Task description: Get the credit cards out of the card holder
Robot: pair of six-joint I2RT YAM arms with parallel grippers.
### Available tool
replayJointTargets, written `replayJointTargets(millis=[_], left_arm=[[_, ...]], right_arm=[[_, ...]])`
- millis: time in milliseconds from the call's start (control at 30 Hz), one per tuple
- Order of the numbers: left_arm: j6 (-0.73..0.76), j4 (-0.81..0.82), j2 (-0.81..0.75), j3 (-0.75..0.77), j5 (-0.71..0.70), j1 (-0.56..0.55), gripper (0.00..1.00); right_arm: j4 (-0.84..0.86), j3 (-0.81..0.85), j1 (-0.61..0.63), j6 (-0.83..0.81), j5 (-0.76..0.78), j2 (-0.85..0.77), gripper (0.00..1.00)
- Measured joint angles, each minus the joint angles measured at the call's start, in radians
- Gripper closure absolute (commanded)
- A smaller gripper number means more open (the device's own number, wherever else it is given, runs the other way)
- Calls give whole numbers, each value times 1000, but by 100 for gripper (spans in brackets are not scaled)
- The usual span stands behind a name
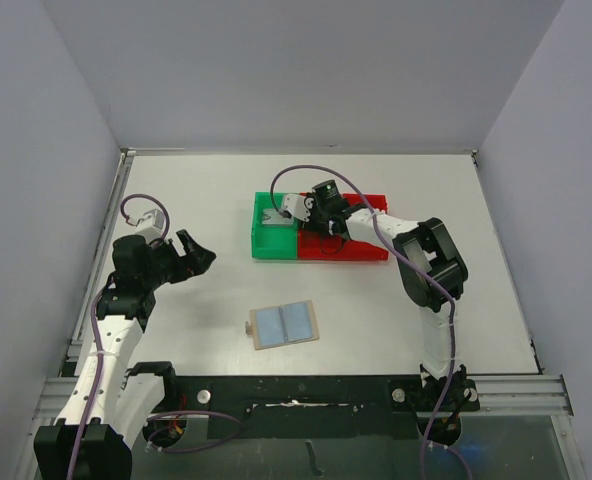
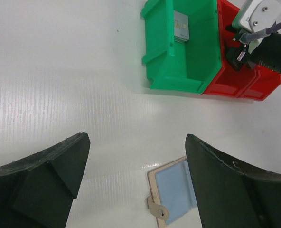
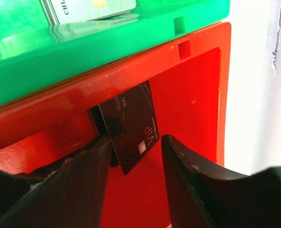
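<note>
close up, right gripper [image 3: 135, 145] stands spread in the red bin [image 3: 192, 95], jaws either side of the black card [image 3: 131, 118]. it leans on the bin wall, touching one finger, with a gap at the other. silver card [image 2: 181, 27] lies in the green bin [image 2: 164, 71]. card holder [image 1: 284, 325] lies open on the table [image 1: 176, 190], left gripper [image 2: 136, 152] spread wide off to its left. i'd lift straight up, so neither finger drags the card out.
</note>
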Motion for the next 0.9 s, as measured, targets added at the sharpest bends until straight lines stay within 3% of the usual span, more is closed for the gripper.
replayJointTargets(millis=[167, 667, 800, 900], left_arm=[[0, 0, 0, 0, 1, 0, 19], [0, 2, 2, 0, 11, 0, 19], [0, 6, 2, 0, 13, 0, 19], [0, 8, 4, 0, 13, -2, 19]], right_arm=[[-5, 3, 0, 9, -2, 0, 44], [-35, 11, -11, 77, -45, -50, 39], [17, -11, -11, 128, -40, -123, 18], [148, -125, -11, 213, 1, -260, 1]])
